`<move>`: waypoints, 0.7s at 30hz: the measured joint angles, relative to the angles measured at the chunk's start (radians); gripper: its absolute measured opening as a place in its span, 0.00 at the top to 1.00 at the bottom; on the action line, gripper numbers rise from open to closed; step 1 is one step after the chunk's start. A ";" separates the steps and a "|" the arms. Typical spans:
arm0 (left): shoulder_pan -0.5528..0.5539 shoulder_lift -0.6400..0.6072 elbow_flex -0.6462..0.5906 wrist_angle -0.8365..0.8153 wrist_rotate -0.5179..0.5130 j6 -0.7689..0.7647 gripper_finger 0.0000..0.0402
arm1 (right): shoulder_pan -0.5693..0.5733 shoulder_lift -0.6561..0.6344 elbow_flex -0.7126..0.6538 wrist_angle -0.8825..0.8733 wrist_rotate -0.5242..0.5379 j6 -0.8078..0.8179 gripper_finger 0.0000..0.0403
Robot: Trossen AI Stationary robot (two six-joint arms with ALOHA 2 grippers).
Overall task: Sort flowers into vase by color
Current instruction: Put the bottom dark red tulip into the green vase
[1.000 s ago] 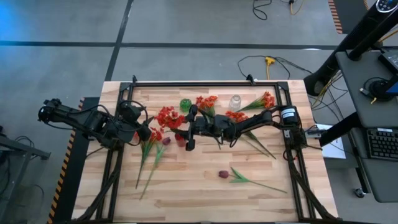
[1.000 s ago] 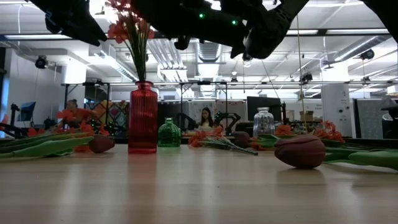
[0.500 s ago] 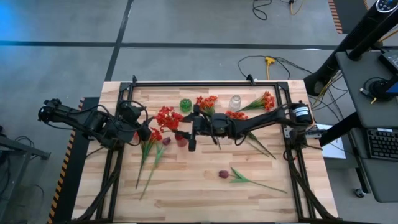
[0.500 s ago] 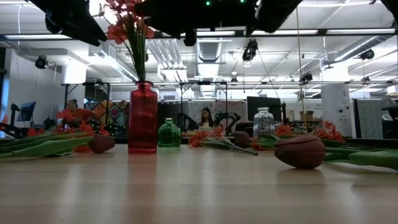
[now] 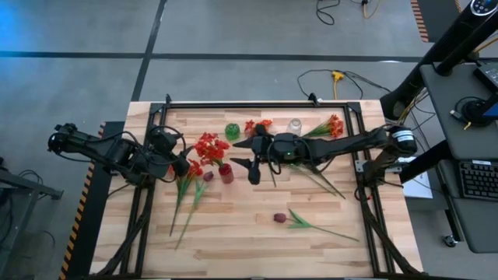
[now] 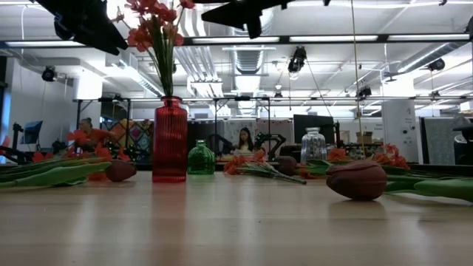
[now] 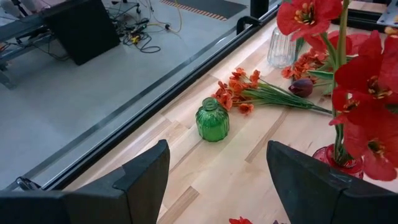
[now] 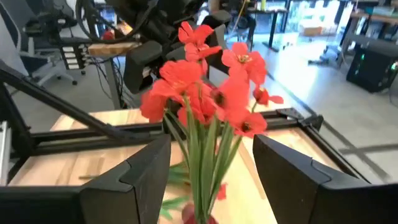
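since a second ago the right gripper (image 5: 250, 165) has let go and drawn back from the red vase (image 5: 226, 173); it hangs just beside the vase on the side toward its own base, fingers apart with nothing between them. in its wrist view the red blooms (image 8: 208, 93) stand upright in the gap straight ahead of those fingers, stems running down into the vase mouth. the red bunch looks delivered, so the next pick is a judgement call.

the left gripper (image 5: 180, 166) hovers at the left of the vase, fingers spread wide and empty. right below it on the table (image 5: 249, 233) lie long green stems (image 5: 187, 204) with a purple bud (image 5: 208, 176) beside the vase, their long axis running from near the vase toward the front edge.

nearer the right arm, an orange-red bunch (image 5: 257, 126) lies between the green vase (image 5: 232, 131) and the clear vase (image 5: 294, 125), another orange-red bunch (image 5: 333, 125) sits past the clear vase, and a purple tulip (image 5: 279, 218) lies alone toward the front, its stem pointing away to the right.

the right arm is likely better placed for the bunch between the two small vases, which lies just behind its fingers.
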 joint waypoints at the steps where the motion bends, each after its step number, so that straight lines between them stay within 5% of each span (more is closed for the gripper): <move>1: 0.000 0.000 0.000 0.001 0.000 0.000 0.38 | 0.000 -0.016 0.000 -0.034 0.000 0.010 0.45; 13: 0.000 0.005 0.000 0.014 0.000 -0.009 0.38 | 0.002 -0.174 0.000 -0.631 0.044 0.242 0.45; 21: 0.000 0.023 0.000 0.014 0.001 -0.027 0.38 | 0.065 -0.157 0.000 -0.961 0.031 0.332 0.46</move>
